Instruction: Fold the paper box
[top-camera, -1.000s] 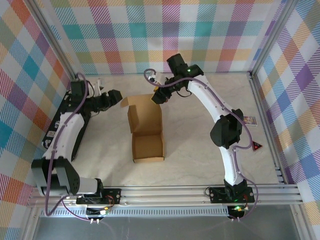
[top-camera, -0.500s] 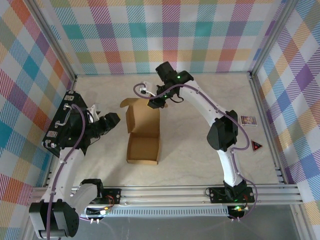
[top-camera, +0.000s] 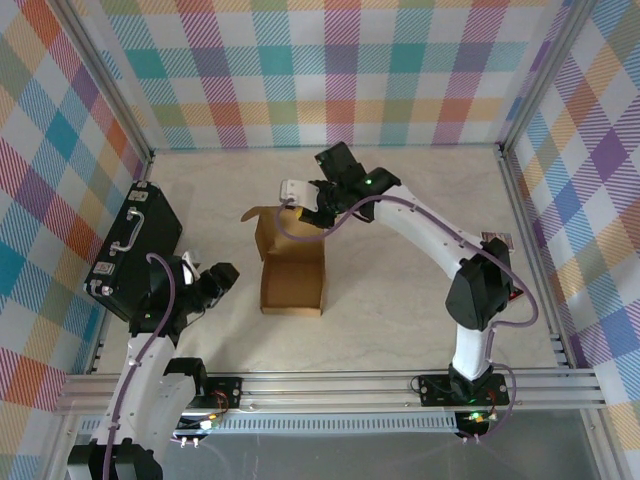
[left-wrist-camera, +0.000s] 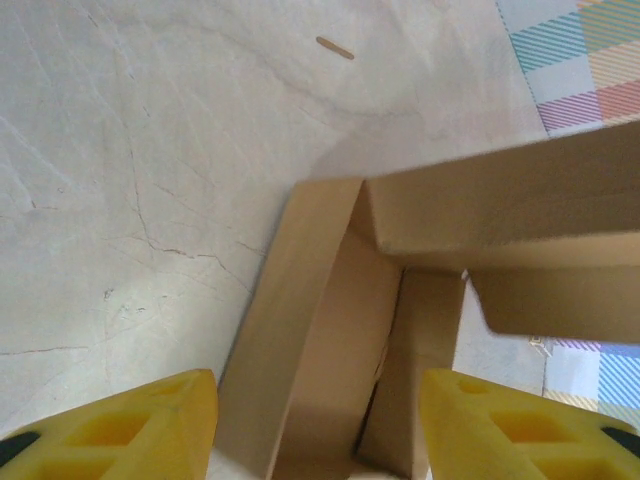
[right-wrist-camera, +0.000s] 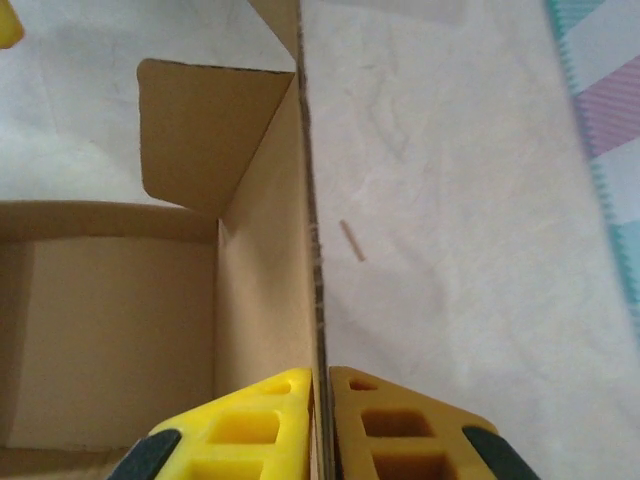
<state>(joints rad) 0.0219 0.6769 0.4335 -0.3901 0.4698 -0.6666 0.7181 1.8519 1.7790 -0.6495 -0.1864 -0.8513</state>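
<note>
The paper box (top-camera: 292, 270) is plain brown cardboard, standing open-topped in the middle of the table with a loose flap (top-camera: 251, 212) at its far left corner. My right gripper (top-camera: 312, 215) is at the box's far right and shut on the top edge of the raised lid. In the right wrist view the yellow fingers (right-wrist-camera: 250, 425) pinch that thin lid edge (right-wrist-camera: 312, 250), with the box interior (right-wrist-camera: 110, 330) to the left. My left gripper (top-camera: 224, 279) stands open just left of the box, not touching it. Its yellow fingertips (left-wrist-camera: 160, 420) frame the box's walls (left-wrist-camera: 330, 340).
A black hard case (top-camera: 135, 245) with a handle lies along the left wall, close behind my left arm. A small printed packet (top-camera: 497, 238) sits by the right wall. A tiny wood sliver (right-wrist-camera: 352, 241) lies beside the box. Aluminium rails (top-camera: 340, 385) run along the near edge.
My right gripper has moved slightly toward the near side and closed on the box's lid. The box has shifted slightly. My left arm has drawn back toward the near left, uncovering the black case.
</note>
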